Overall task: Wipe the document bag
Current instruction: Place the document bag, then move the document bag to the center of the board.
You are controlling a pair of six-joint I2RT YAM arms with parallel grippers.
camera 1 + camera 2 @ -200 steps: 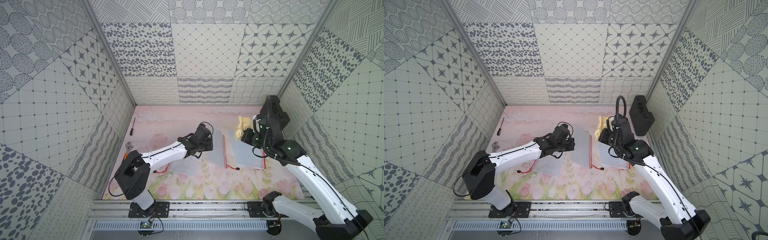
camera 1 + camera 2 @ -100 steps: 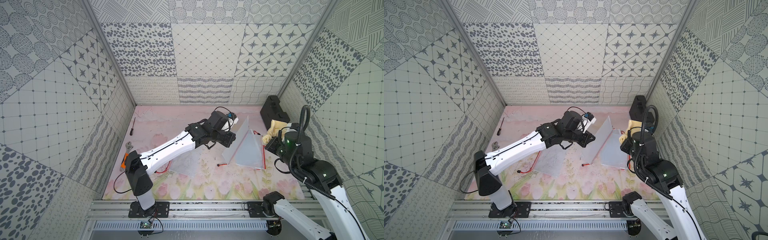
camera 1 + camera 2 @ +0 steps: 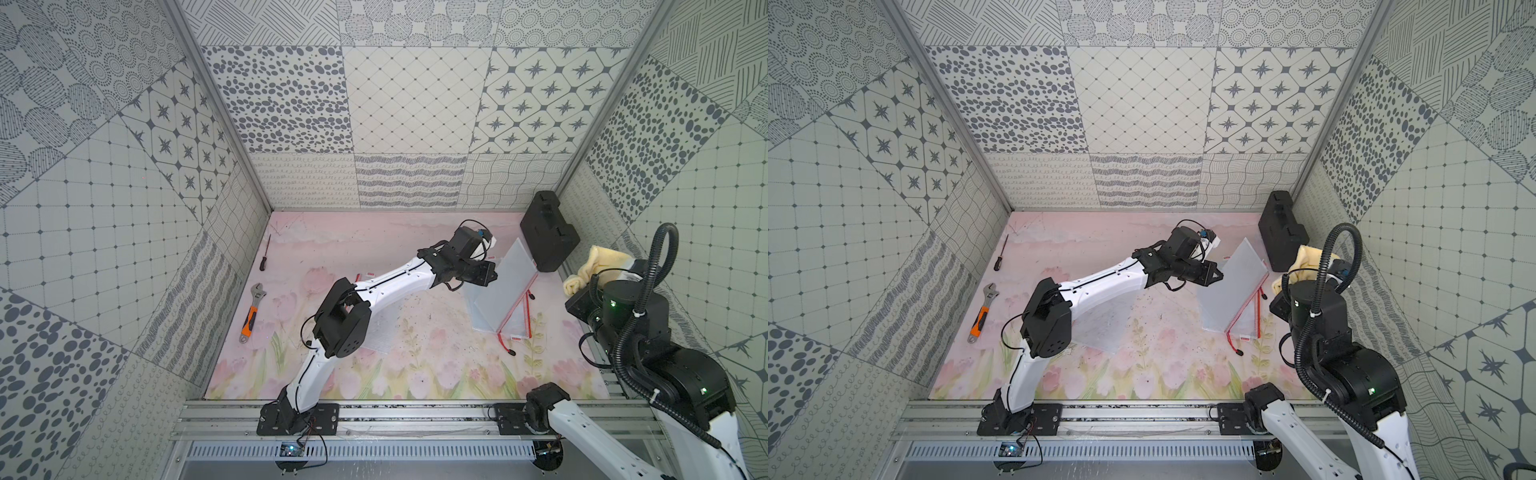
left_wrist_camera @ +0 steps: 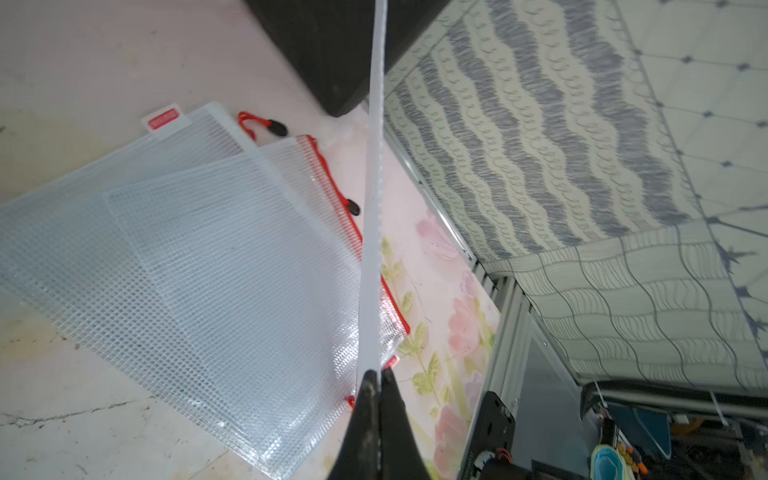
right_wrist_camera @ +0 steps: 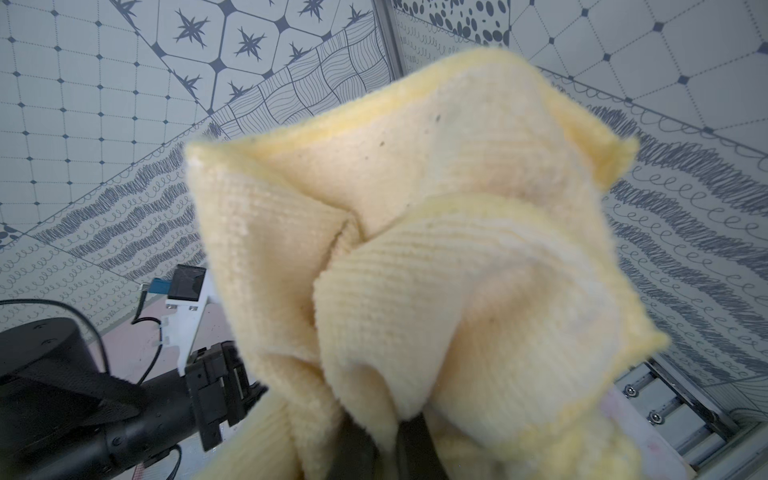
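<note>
Right of centre, my left gripper (image 3: 493, 277) pinches the document bag (image 3: 509, 282) tilted up (more mesh bags (image 4: 187, 257) flat beneath); my right gripper (image 5: 388, 436) clutches the yellow cloth (image 5: 415, 249).

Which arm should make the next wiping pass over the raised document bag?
Right. Its jaws grip the yellow cloth near the raised document bag; the left jaws are busy pinching that bag's edge, holding it up.

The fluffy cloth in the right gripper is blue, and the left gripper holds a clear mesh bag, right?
The fluffy cloth in the right gripper is pale yellow, not blue: see the right wrist view. The left gripper holds the clear mesh bag.
</note>
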